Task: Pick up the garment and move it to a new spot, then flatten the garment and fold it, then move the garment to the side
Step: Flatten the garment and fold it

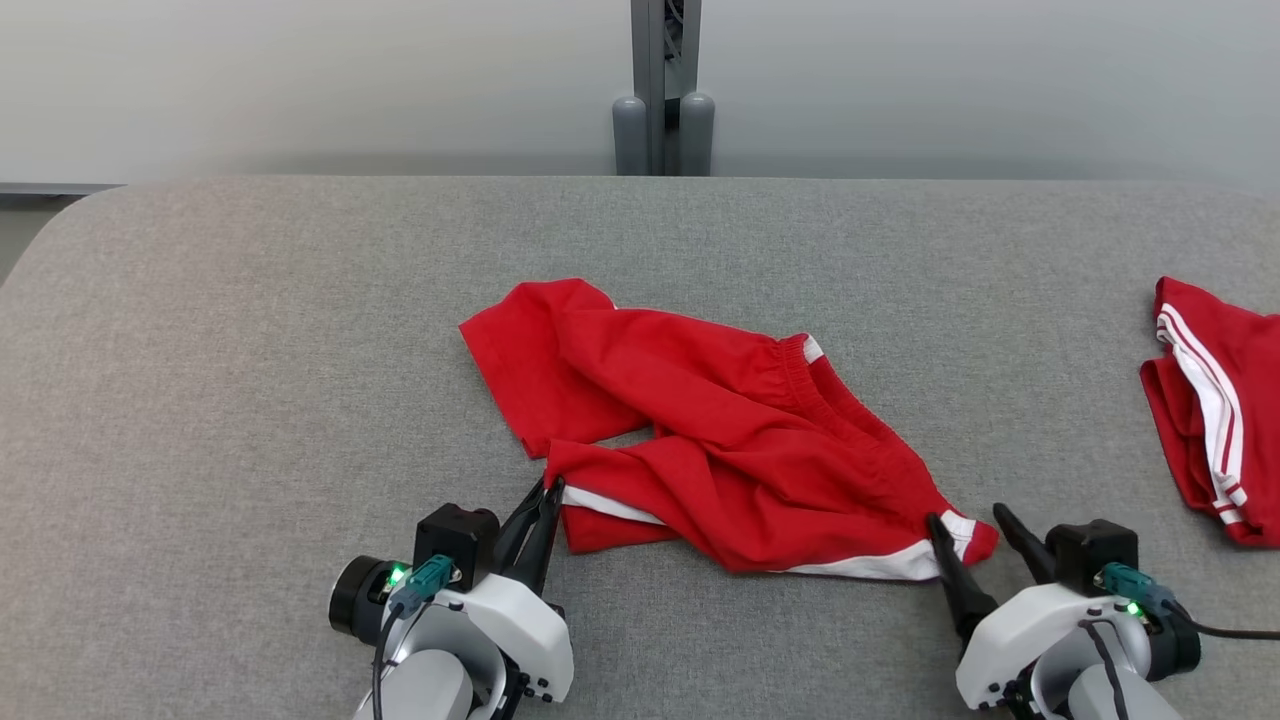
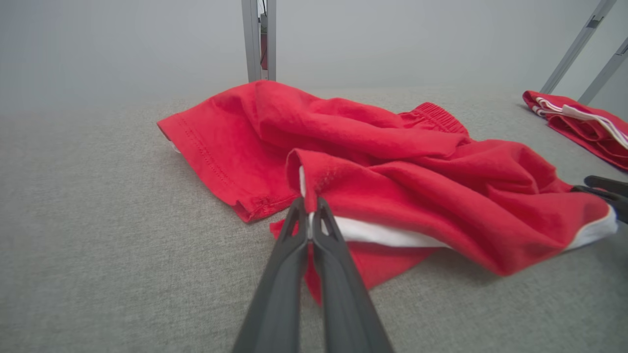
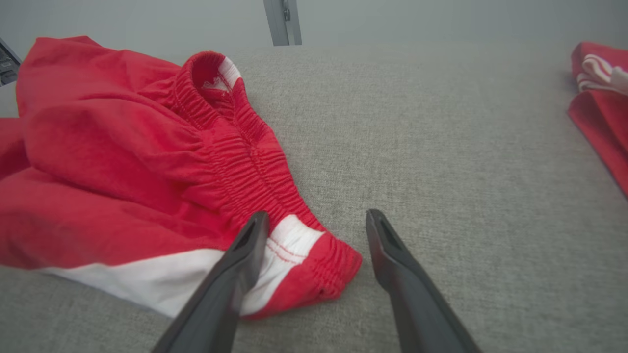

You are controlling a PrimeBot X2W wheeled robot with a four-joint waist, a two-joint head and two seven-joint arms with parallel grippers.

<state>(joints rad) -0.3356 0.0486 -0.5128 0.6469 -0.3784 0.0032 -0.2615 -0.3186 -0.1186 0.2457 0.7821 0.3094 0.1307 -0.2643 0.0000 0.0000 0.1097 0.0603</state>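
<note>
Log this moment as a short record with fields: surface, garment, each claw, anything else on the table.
surface: grey table, cloth-covered
garment: red shorts with white trim, crumpled, lying mid-table
left claw: shut, pinching an edge of the shorts beside the white trim
right claw: open, straddling the waistband corner, not closed on it
other: second red garment with white stripes, far right, apart from the shorts
task stage: shorts not yet flattened or folded

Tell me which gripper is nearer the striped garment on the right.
Right: right gripper lies left of the striped garment; left gripper sits farther left, pinching the red shorts.
</note>
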